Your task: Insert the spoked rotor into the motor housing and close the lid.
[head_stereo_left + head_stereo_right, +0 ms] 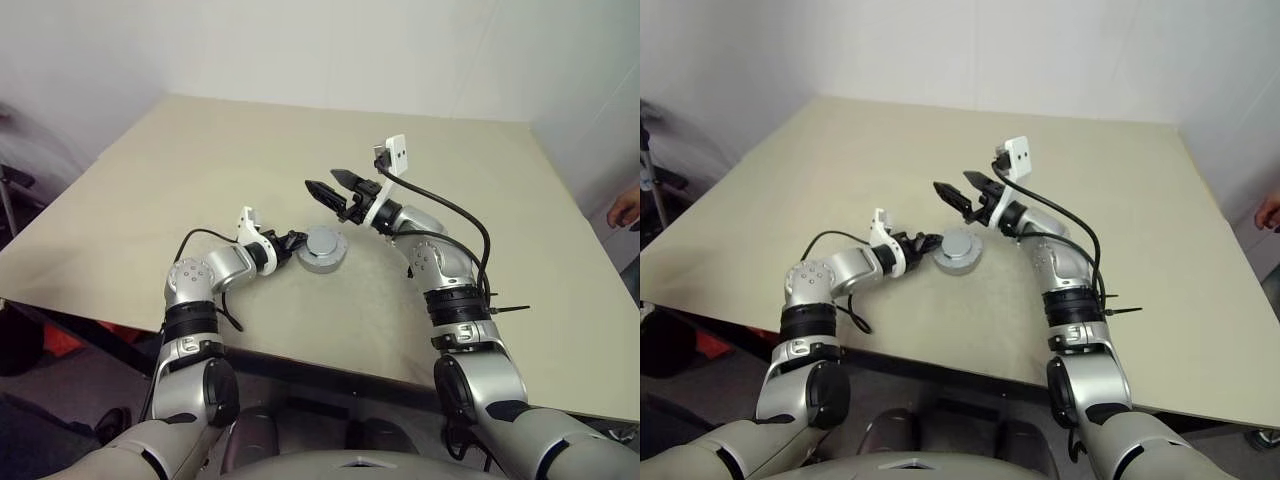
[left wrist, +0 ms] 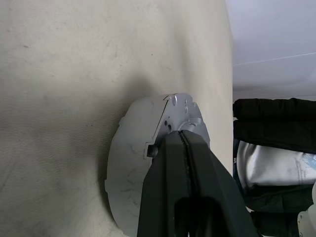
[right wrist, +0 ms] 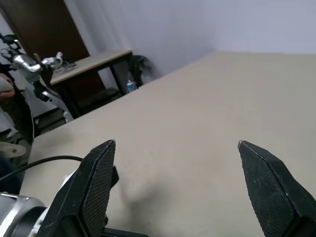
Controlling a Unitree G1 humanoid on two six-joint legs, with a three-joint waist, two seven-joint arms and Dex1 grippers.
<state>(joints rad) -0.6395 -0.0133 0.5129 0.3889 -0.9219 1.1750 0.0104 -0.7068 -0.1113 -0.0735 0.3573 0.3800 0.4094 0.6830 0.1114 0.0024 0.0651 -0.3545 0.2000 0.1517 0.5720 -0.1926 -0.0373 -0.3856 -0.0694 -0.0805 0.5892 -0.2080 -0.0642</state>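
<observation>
The motor housing (image 1: 322,263) stands on the tan table (image 1: 200,180) in front of me, a round grey metal body. The lid (image 1: 324,241), a pale silvery disc, lies flat on top of it. The spoked rotor is hidden. My left gripper (image 1: 297,240) is shut, its tips against the housing's left side; the left wrist view shows the joined fingers (image 2: 170,163) pressed on the grey housing (image 2: 131,168). My right gripper (image 1: 322,180) hangs open above and just behind the housing, with nothing between its fingers (image 3: 96,182).
The table's near edge (image 1: 300,360) runs close below my arms. A person's hand (image 1: 625,208) shows at the far right. A second table (image 3: 91,61) with equipment stands beyond the left side. Dark bags (image 2: 276,123) lie off the table.
</observation>
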